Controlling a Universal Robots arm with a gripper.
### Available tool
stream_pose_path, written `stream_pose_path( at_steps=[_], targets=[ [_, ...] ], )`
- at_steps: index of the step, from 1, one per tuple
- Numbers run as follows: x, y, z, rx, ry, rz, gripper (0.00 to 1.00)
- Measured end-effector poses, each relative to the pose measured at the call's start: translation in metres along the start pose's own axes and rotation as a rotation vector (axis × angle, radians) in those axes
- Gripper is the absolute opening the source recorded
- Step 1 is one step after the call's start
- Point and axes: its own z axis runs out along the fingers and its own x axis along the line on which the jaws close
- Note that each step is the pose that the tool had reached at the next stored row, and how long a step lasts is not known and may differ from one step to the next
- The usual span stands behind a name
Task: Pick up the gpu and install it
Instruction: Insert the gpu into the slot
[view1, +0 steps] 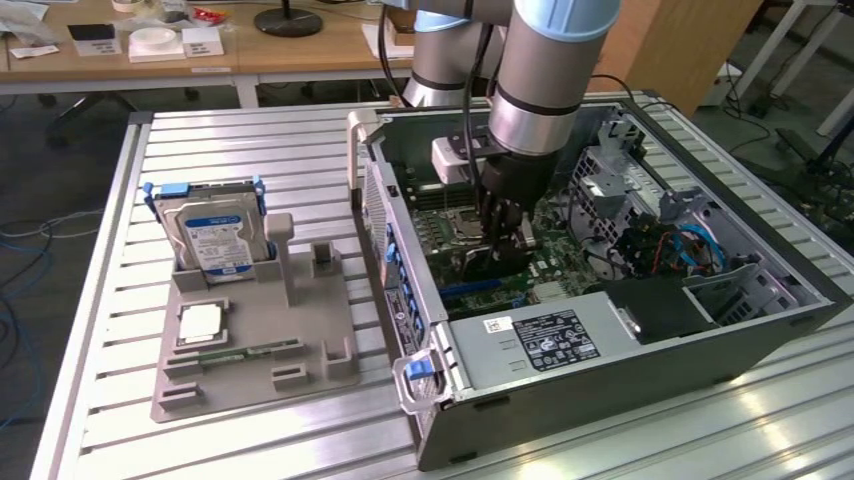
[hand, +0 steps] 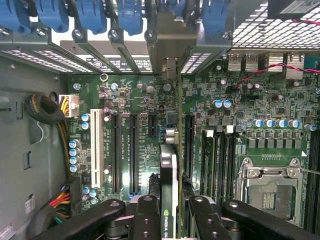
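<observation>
Ribbed metal table (view1: 267, 135), matt grey plastic holder (view1: 254, 345), glossy green motherboard (hand: 140, 100).

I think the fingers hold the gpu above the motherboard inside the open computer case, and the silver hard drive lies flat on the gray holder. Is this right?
Almost. The hard drive does not lie flat: in the exterior view it stands upright on its edge in the gray holder. The rest is right: the gripper fingers hold the gpu above the motherboard inside the open computer case.
</observation>
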Motion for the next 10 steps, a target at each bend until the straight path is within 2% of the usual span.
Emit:
stream_pose_path(
  at_steps=[10],
  targets=[
    [0.0, 0.0001, 0.0067, 0.0, 0.0, 0.0, 0.27]
  ],
)
